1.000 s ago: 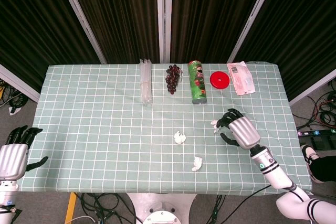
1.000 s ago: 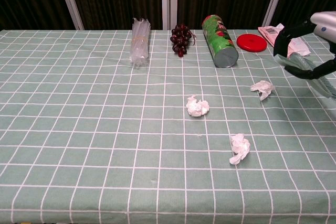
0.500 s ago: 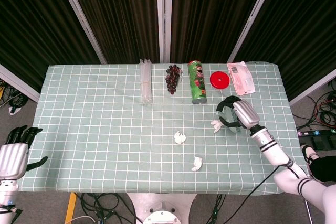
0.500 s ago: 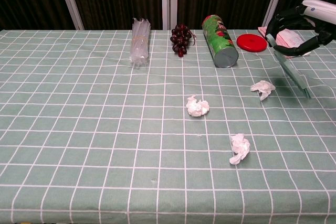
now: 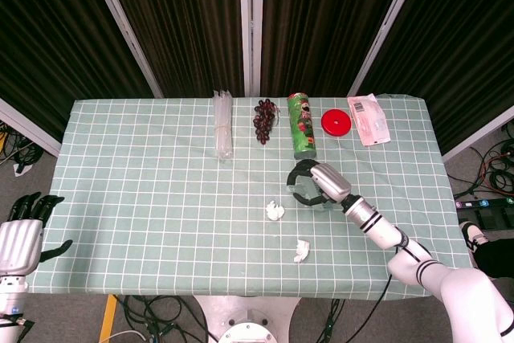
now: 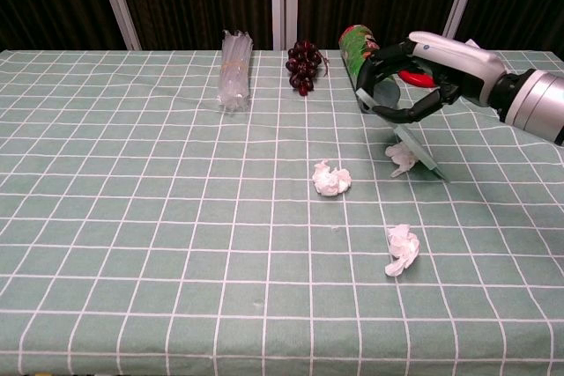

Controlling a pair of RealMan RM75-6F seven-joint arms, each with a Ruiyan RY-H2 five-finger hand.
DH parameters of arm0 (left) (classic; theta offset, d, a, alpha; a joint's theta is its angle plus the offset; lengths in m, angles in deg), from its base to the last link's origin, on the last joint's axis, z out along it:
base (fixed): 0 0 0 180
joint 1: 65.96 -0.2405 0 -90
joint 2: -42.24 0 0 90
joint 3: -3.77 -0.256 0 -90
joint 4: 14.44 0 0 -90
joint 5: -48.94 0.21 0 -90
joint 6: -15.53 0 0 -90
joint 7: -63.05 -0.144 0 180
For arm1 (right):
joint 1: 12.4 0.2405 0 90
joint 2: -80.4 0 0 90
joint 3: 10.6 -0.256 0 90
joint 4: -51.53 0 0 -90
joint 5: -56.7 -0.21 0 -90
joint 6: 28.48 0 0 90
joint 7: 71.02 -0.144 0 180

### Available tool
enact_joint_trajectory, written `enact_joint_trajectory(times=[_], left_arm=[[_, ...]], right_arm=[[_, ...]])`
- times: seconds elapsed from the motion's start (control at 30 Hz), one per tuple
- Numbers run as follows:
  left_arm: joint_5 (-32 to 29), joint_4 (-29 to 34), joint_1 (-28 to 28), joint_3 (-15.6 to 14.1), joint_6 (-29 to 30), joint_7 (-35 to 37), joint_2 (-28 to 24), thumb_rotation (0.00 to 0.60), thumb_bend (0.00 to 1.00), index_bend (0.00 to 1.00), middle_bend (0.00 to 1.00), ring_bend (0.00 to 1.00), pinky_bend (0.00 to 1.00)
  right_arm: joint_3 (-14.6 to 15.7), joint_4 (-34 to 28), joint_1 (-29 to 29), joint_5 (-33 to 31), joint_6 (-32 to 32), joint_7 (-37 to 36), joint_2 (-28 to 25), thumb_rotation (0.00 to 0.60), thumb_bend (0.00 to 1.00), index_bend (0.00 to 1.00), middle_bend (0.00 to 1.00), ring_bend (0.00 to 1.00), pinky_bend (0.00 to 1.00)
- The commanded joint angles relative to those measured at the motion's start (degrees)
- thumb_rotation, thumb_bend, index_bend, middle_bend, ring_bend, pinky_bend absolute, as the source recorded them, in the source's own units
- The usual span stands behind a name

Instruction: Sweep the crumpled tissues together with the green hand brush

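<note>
My right hand [image 5: 318, 183] [image 6: 429, 66] grips the green hand brush [image 6: 419, 151], which slants down from it to the tablecloth. One crumpled tissue [image 6: 403, 158] lies against the brush's left side; in the head view the hand hides it. A second tissue [image 5: 275, 211] [image 6: 331, 179] sits a little to the left of it. A third tissue [image 5: 302, 250] [image 6: 403, 249] lies nearer the front edge. My left hand [image 5: 20, 234] hangs off the table's front left corner, fingers apart and holding nothing.
Along the back stand a clear plastic bundle [image 5: 222, 124] [image 6: 233, 81], dark grapes [image 5: 263, 119] [image 6: 302, 63], a green can lying down [image 5: 302, 136] [image 6: 363, 52], a red lid [image 5: 336, 123] and a pink packet [image 5: 369, 118]. The green checked tablecloth [image 5: 144, 190] covers the table.
My right hand has swept left with the brush, from the right side to just below the green can. The right-hand tissue slid left with it, closer to the middle tissue.
</note>
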Motion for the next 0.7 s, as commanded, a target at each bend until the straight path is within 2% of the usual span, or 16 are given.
enact_joint_trajectory(times=[0.03,0.23,0.4,0.53,0.7], left_arm=[[0.2,-0.2,0.0,0.0,0.1,0.3,0.1,0.600,0.11,0.21,0.20,0.11,0.12],[0.3,-0.9,-0.2,-0.2,0.3,1.0,0.3,0.600,0.11,0.21,0.20,0.11,0.12],[0.6,-1.2,-0.4,-0.3,0.6,1.5,0.3,0.600,0.11,0.21,0.20,0.11,0.12],[0.8,-1.1,-0.2,-0.2,0.5,1.5,0.2,0.600,0.11,0.21,0.20,0.11,0.12],[1.4,-0.9,0.2,-0.2,0.4,1.1,0.3,0.600,0.11,0.21,0.20,0.11,0.12]], right_arm=[[-0.5,-3.2,1.0,-0.3,-0.6,1.0,1.2,0.600,0.35,0.71,0.60,0.29,0.21],[-1.4,-8.4,1.9,-0.8,-1.2,5.2,2.0,0.600,0.36,0.71,0.60,0.29,0.21],[-2.0,-13.3,0.6,-1.4,-3.8,10.5,-0.8,0.600,0.36,0.71,0.60,0.30,0.21],[-1.9,-20.3,-1.6,-2.2,-5.7,14.3,-7.1,0.600,0.37,0.71,0.60,0.30,0.21],[0.6,-33.6,-3.6,0.2,-8.5,11.3,-18.3,0.600,0.37,0.71,0.60,0.30,0.21]])
